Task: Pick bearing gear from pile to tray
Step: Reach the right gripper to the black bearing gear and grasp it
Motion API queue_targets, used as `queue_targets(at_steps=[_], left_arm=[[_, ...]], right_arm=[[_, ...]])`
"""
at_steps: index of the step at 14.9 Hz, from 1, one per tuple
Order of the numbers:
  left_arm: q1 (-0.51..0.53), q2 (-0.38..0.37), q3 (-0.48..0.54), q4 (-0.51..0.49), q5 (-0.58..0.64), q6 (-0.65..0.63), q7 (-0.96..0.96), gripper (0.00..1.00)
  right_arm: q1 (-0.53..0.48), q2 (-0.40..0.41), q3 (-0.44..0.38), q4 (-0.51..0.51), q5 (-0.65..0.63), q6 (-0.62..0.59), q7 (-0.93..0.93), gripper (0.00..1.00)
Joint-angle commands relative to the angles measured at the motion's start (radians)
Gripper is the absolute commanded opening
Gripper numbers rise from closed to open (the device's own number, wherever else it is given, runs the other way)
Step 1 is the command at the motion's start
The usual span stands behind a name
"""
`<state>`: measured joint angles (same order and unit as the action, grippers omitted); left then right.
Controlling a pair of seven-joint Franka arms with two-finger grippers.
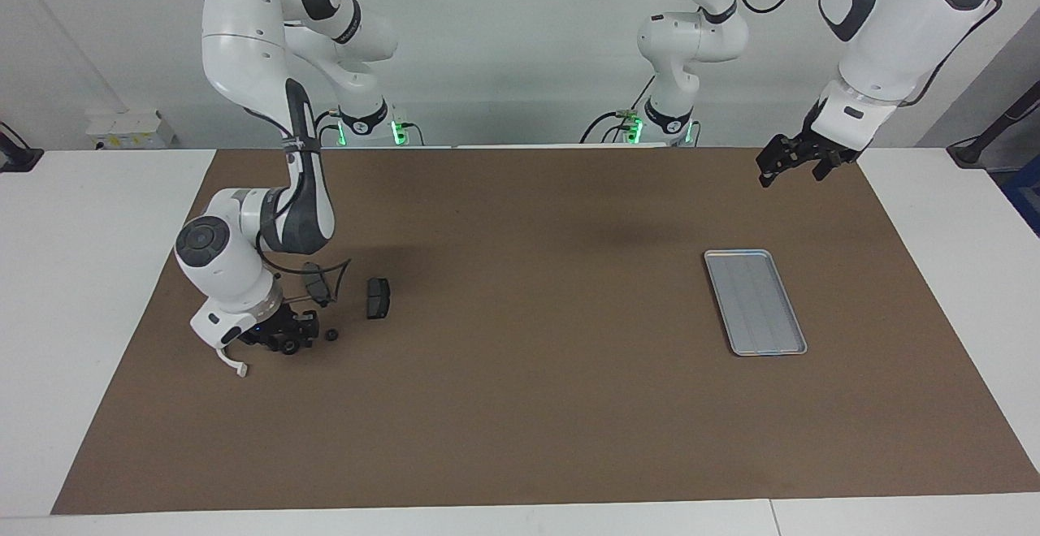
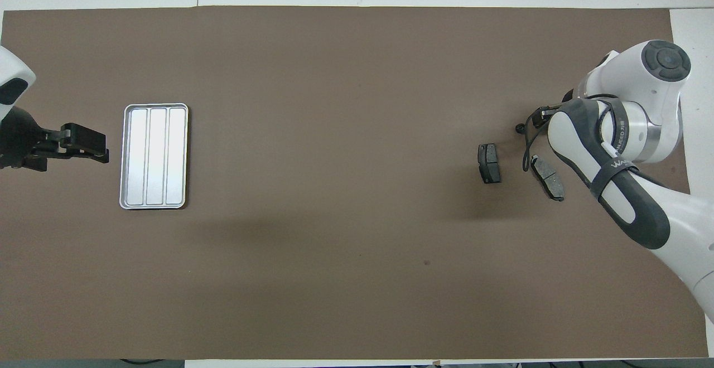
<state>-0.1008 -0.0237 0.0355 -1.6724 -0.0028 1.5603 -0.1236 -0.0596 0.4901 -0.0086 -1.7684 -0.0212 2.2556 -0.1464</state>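
Silver tray (image 1: 755, 301), right of frame, has no parts in it. Right gripper (image 1: 286, 342) is down on a black round piece (image 1: 289, 347) at pile (image 1: 341, 302), lower left; jaws' grip unclear. Left gripper (image 1: 792, 162) waits wide open, upper right. Lift & carry to tray.

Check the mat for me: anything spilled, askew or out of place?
Nothing stands out. The tray lies flat and bare at the left arm's end. The two brake pads and small black pieces lie loose beside the right gripper, as a pile would.

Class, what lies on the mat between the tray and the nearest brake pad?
Nothing: bare brown mat between tray and brake pad, overhead view.
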Motion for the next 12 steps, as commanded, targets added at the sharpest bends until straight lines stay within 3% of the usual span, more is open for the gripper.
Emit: queue_targets(at_steps=[1, 2, 5, 8, 10, 12], left_arm=[[-0.013, -0.013, 0.009, -0.004, 0.009, -0.006, -0.001, 1.0], [-0.013, -0.013, 0.009, -0.004, 0.009, -0.006, -0.001, 1.0], [-0.013, -0.013, 0.009, -0.004, 0.009, -0.006, -0.001, 1.0], [-0.013, -0.013, 0.009, -0.004, 0.009, -0.008, -0.001, 1.0], [-0.013, -0.013, 0.009, -0.004, 0.009, -0.006, -0.001, 1.0], [-0.013, -0.013, 0.009, -0.004, 0.009, -0.006, -0.001, 1.0]], right_arm=[[-0.012, -0.015, 0.007, -0.019, -0.002, 0.024, 0.005, 0.04], [-0.012, -0.015, 0.007, -0.007, -0.002, 0.016, 0.005, 0.0], [-0.003, -0.03, 0.007, 0.041, -0.002, -0.02, 0.008, 0.0], [0.032, -0.059, 0.019, 0.172, -0.002, -0.187, 0.092, 0.0], [0.104, -0.061, 0.019, 0.303, -0.005, -0.336, 0.216, 0.0], [0.197, -0.062, 0.019, 0.339, -0.009, -0.408, 0.377, 0.0]])
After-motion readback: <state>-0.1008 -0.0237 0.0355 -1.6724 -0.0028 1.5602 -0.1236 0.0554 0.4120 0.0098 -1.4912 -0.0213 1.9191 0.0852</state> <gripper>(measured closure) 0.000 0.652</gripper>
